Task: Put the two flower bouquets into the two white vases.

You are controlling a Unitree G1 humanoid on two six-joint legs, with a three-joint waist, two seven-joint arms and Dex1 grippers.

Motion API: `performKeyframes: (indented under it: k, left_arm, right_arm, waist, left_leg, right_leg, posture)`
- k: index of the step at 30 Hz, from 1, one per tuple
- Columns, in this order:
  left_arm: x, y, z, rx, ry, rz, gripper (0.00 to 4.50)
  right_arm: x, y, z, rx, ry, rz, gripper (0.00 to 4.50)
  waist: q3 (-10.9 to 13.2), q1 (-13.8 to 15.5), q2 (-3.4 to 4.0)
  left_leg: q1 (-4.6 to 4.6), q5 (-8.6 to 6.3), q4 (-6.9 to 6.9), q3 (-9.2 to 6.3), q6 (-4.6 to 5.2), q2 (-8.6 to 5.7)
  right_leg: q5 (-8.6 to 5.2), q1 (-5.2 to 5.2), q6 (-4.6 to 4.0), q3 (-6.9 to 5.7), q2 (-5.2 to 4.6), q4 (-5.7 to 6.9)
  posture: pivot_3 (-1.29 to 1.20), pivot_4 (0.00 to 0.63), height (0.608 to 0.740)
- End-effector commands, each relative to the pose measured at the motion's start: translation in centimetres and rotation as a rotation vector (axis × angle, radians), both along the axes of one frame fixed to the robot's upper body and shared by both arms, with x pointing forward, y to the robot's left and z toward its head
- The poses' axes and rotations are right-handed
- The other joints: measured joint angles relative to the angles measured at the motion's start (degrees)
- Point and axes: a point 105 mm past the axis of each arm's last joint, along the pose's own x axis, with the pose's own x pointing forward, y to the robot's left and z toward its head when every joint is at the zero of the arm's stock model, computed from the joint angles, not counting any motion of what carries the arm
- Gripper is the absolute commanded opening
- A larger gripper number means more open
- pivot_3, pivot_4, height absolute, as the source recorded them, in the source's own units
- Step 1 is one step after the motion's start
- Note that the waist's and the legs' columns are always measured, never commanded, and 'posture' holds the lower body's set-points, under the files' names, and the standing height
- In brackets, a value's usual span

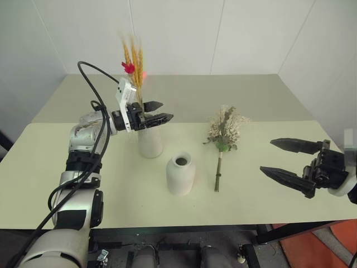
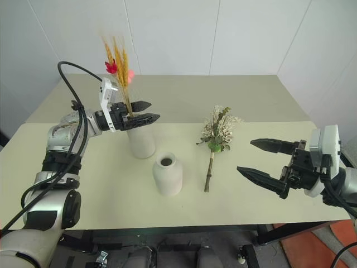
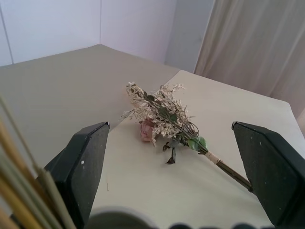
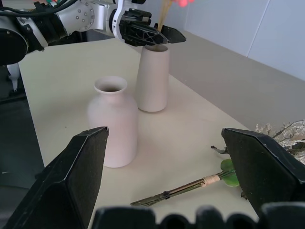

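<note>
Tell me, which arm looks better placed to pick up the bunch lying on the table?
The right. Its open claw hangs beside the cream-and-green dried bouquet lying flat, while the left claw is open at the tall white cone vase holding the yellow wheat stalks.

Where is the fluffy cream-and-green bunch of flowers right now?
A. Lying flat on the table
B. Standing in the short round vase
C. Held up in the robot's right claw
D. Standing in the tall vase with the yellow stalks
A: the cream-and-green bouquet lies flat on the table, between the squat vase and the open right gripper, touched by neither.
</note>
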Motion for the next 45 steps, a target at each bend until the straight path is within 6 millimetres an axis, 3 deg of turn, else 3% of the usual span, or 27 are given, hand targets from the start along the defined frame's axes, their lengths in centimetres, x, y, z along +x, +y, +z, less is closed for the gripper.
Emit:
performKeyframes:
  k: [1,9,19,30,40,45]
  left_arm:
    - [-0.7,-0.1,2.1,-0.006,-0.06,-0.035,4.48]
    - [-1.4,0.6,2.9,0.016,-0.085,-0.028,4.48]
    - [-1.5,5.4,2.7,0.175,-0.167,0.196,4.48]
    - [-2.9,6.5,2.2,0.247,-0.166,0.22,4.48]
    - [-8.6,9.7,1.5,0.384,-0.109,0.201,4.48]
    - [-13.1,8.7,2.1,0.35,-0.135,0.026,4.48]
  right_arm:
    - [-0.4,0.1,0.9,-0.006,-0.058,0.003,4.5]
    - [-0.2,0.1,1.0,-0.006,-0.059,0.014,4.5]
    - [0.0,0.6,0.8,0.013,-0.05,0.04,4.5]
    - [0.4,0.6,0.8,0.016,-0.044,0.039,4.5]
    - [0.6,-0.4,-0.3,-0.038,0.044,-0.034,4.5]
    - [2.0,-0.3,-1.1,-0.07,0.107,-0.087,4.5]
  waist:
    - [0.0,0.0,0.0]
    - [0.0,-0.1,0.0]
    - [0.0,0.0,-0.01]
    - [0.0,0.0,-0.01]
    - [0.0,-0.1,-0.02]
    - [0.0,0.0,-0.02]
  left_leg:
    - [-0.01,0.0,0.0,0.0,0.0,0.0]
    - [-0.01,0.0,0.0,0.0,0.0,0.0]
    - [0.0,0.0,-0.03,0.0,0.0,0.01]
    - [-0.03,0.0,-0.05,0.0,0.0,0.03]
    - [-0.02,-0.01,-0.1,0.04,-0.01,0.08]
    - [-0.01,-0.02,-0.11,0.09,-0.02,0.12]
  right_leg:
    - [0.0,0.0,0.0,0.0,0.0,0.0]
    - [0.0,-0.01,0.0,0.0,0.0,-0.01]
    - [0.0,-0.02,0.0,0.01,0.0,-0.03]
    - [0.0,-0.04,-0.01,-0.02,-0.01,-0.06]
    - [-0.01,-0.09,-0.04,0.0,-0.01,-0.07]
    - [-0.09,-0.09,-0.18,0.0,-0.05,-0.12]
  posture:
    - [0.0,0.15,0.74]
    - [0.0,0.15,0.74]
    - [0.0,0.15,0.74]
    - [0.0,0.15,0.74]
    - [0.0,0.15,0.74]
    - [0.0,0.15,0.74]
